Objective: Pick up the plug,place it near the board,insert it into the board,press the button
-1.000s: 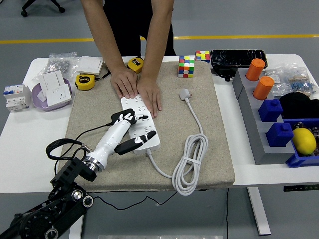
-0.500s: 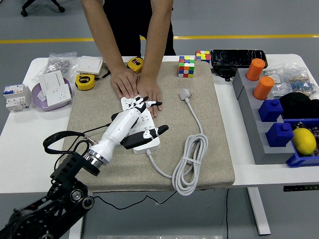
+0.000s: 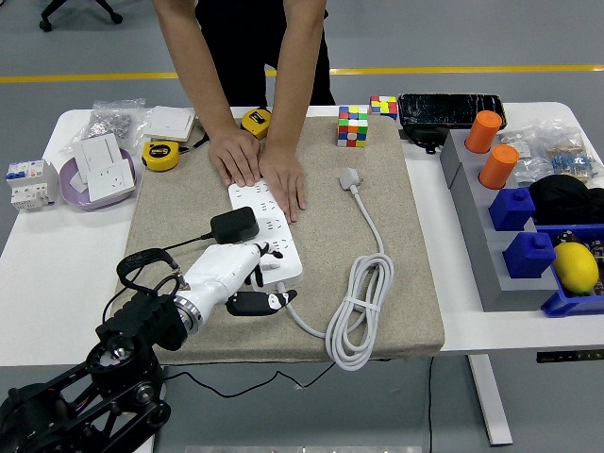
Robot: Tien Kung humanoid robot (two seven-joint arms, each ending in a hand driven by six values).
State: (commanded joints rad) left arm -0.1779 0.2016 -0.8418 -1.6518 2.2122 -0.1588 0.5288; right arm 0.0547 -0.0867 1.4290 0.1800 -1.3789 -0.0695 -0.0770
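Note:
A black plug stands on the left side of the white power strip, which lies on the beige mat. Its black cable loops away to the left. My left hand hangs over the strip's near end, just below the plug and apart from it, with fingers relaxed and nothing in them. A person at the far side presses both hands flat on the strip's far end.
The strip's own white cord lies coiled to the right, and its white plug is further back. Rubik's cubes, tape measures and socket parts line the back. Grey and blue bins stand at the right.
My left hand has drawn back from the strip's far end toward the near left. The black plug now shows uncovered on the strip. The person's hands have stayed put.

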